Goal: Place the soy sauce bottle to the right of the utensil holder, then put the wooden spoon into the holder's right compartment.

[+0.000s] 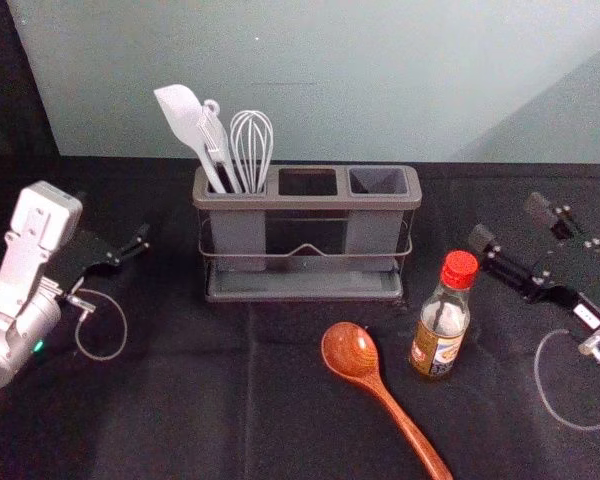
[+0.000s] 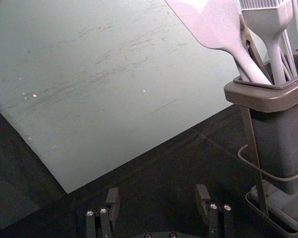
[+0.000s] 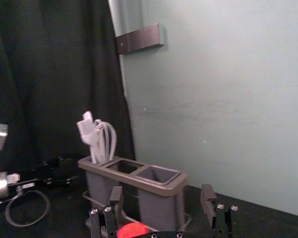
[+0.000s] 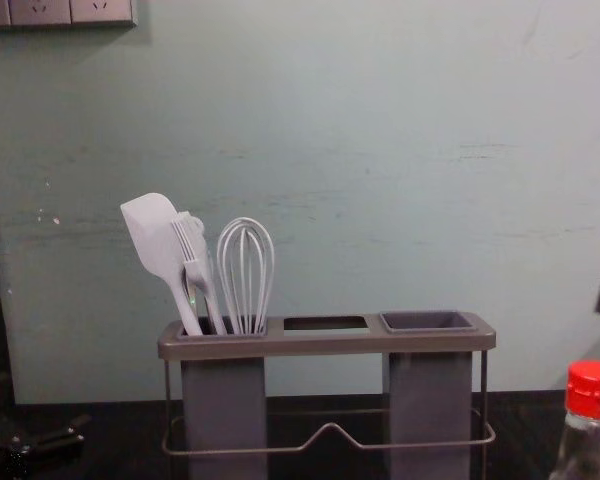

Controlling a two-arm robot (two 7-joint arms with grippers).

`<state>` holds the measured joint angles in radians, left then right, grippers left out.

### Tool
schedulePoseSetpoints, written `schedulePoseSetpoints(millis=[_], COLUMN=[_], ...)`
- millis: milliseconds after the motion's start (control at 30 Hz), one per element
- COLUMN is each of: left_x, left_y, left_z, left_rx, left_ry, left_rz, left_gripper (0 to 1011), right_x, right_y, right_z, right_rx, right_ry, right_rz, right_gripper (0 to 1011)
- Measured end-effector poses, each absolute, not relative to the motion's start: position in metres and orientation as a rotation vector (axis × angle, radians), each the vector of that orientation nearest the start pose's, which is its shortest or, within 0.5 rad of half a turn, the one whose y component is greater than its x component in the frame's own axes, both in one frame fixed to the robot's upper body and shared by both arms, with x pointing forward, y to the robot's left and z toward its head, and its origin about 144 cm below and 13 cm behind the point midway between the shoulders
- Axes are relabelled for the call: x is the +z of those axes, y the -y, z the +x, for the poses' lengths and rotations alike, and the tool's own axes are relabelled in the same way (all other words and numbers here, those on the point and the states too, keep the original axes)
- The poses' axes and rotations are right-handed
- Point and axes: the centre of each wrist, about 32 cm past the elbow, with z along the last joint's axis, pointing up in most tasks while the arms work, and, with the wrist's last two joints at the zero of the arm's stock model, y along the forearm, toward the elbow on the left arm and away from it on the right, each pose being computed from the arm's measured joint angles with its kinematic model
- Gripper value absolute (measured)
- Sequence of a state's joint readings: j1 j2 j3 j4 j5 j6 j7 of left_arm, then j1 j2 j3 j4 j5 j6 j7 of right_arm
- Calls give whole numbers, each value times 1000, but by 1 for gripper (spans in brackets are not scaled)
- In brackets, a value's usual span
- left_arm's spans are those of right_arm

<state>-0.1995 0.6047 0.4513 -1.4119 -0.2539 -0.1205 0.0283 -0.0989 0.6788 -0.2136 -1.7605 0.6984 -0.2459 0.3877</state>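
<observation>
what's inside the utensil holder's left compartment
A spatula, a brush and a whisk stand in the left compartment, with another tool partly hidden behind them. Its walls cover their lower ends, so the bottom can't be seen.

Spoon (image 1: 351, 353) before holder (image 1: 305, 203), bottle (image 1: 437, 349) rightward

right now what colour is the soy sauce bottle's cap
Bright red, seen best in the head view, where the whole cap shows.
</observation>
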Motion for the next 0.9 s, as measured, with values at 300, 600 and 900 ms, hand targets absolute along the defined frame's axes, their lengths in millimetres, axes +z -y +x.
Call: schedulePoseSetpoints(millis=[300,600,900], left_x=[1140,1140,1140], left_y=[-310,-310,-310], left_z=[489,489,489], left_rx=[1248,1248,1248], left_ry=[285,285,285], left_rz=[304,305,305], left_gripper=[1005,1005,1005], right_x=[1177,1168,1164], right_y=[308,300,294], right_z=[428,433,437], right_rx=[-847,-845,-851], right_ry=[49,37,50], right_rz=[140,94,48], right_gripper=[1003,1003,1003])
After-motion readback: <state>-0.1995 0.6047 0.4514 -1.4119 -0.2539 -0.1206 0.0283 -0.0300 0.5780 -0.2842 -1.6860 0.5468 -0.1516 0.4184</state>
